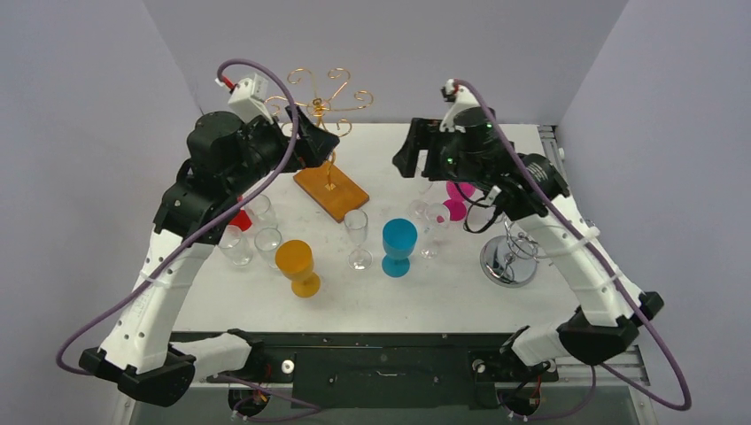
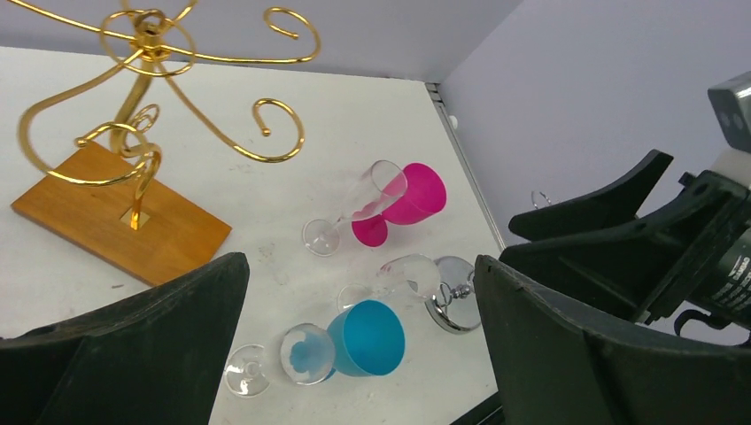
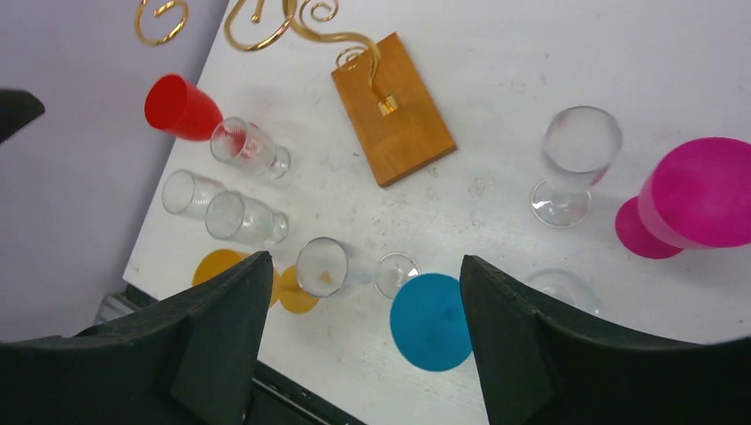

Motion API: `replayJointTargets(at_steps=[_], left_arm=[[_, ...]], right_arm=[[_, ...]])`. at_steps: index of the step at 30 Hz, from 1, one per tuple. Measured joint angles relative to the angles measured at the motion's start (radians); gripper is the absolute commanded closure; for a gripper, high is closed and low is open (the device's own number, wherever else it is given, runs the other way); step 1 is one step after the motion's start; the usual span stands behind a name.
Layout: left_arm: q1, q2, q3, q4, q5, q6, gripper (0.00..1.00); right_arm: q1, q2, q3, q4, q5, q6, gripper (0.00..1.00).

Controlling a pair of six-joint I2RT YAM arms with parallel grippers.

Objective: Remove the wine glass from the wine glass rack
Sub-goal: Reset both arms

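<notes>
From above: tall gold wire rack (image 1: pixel 331 193), curled spiral arms over a flat brown wooden base, at the far left-centre of the white table (image 1: pixel 443 297); shiny chrome stand (image 1: pixel 509 261) to the right.

Left wrist: left gripper (image 2: pixel 359 266) spread wide, grasping nothing; smooth pink cup (image 2: pixel 412 195) beyond.

Right wrist: right gripper (image 3: pixel 363 258) likewise released; red cup (image 3: pixel 181 106), half hidden from above, plain here left of the wooden base.

site: robot lab cell | plain lilac walls (image 1: pixel 80 106) enclose white table (image 1: pixel 425 301) on three sides | black mounting rail (image 1: pixel 381 363) along table's near edge
</notes>
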Motion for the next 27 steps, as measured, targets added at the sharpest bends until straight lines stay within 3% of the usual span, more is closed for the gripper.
replayJointTargets(at_steps=[7,11,19,27], left_arm=[[-0.198,0.086,0.076,-0.022,-0.137,0.061,0.04],[-0.293,0.151,0.120,-0.044,-0.210,0.094,0.04],[-0.330,0.234,0.168,-0.095,-0.356,0.116,0.04],[-0.330,0.225,0.168,-0.087,-0.386,0.146,0.04]], right_arm=[[-0.206,-0.288,-0.301,0.204,0.014,0.073,0.22],[-0.267,-0.397,-0.388,0.280,0.029,0.104,0.22],[-0.274,-0.496,-0.442,0.350,0.057,0.117,0.21],[-0.274,-0.518,-0.470,0.377,0.067,0.117,0.20]])
